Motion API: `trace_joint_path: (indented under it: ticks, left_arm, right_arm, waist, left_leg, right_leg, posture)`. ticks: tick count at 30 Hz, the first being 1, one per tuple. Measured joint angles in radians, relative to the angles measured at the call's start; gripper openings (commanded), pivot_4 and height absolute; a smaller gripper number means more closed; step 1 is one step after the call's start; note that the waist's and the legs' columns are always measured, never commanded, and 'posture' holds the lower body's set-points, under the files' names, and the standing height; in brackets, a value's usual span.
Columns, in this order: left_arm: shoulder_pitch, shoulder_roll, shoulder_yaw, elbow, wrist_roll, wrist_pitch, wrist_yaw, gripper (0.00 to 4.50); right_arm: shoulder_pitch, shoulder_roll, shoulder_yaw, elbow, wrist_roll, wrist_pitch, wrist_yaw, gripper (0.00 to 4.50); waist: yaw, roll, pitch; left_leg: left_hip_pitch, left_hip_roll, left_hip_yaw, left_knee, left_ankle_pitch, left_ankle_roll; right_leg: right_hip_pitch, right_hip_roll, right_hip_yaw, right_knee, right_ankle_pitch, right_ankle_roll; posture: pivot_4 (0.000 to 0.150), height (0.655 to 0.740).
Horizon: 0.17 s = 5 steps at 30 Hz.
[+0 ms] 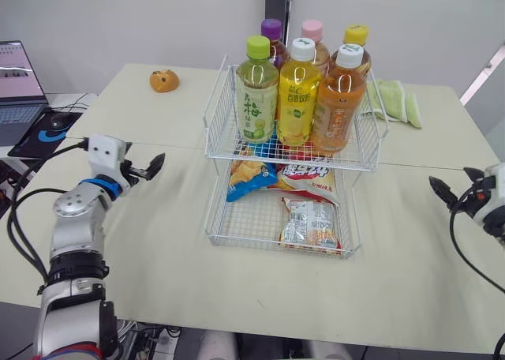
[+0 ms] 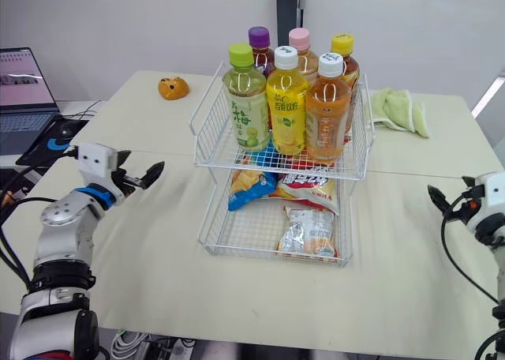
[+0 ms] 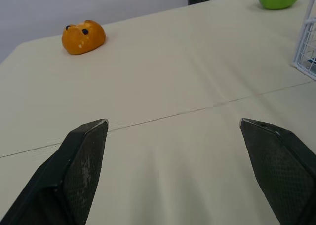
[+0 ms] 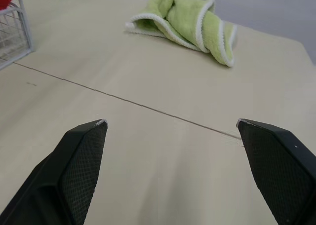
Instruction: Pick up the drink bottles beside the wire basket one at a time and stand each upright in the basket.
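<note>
- Six drink bottles (image 1: 298, 95), all upright in the top tier of the wire basket (image 1: 217, 127): three in front, three behind, packed close.
- Left gripper (image 1: 150, 167): fingers spread wide, nothing held, above bare table well left of the basket.
- Right gripper (image 1: 455, 182): likewise spread wide and empty, well right of the basket.
- In the lower tier, under the bottles: snack packets (image 1: 310, 224), lying flat.
- At the far left of the table: a small orange toy (image 1: 164, 80), alone.
- Behind the basket on the right: a crumpled green cloth (image 1: 394, 101).
- Off the left edge: a laptop (image 1: 17, 84) and a mouse (image 1: 57, 121) on a pad.
- Cream table (image 1: 158, 241), with a thin seam across it; plain pale wall (image 1: 118, 20) behind.
</note>
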Motion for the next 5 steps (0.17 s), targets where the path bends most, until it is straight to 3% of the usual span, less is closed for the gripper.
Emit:
trace_joint_path:
  ticks: [5]
  left_arm:
    - [-0.002, -0.021, -0.010, 0.020, 0.000, -0.014, -0.003, 4.44]
  right_arm:
    - [0.000, 0.018, -0.006, -0.012, -0.025, -0.011, -0.056, 4.50]
  waist:
    - [-0.001, 0.000, 0.000]
  left_leg:
    - [0.000, 0.000, 0.000, 0.000, 0.000, 0.000]
  right_leg:
    - [0.000, 0.000, 0.000, 0.001, 0.000, 0.000]
  posture:
    - [0.150, 0.7400]
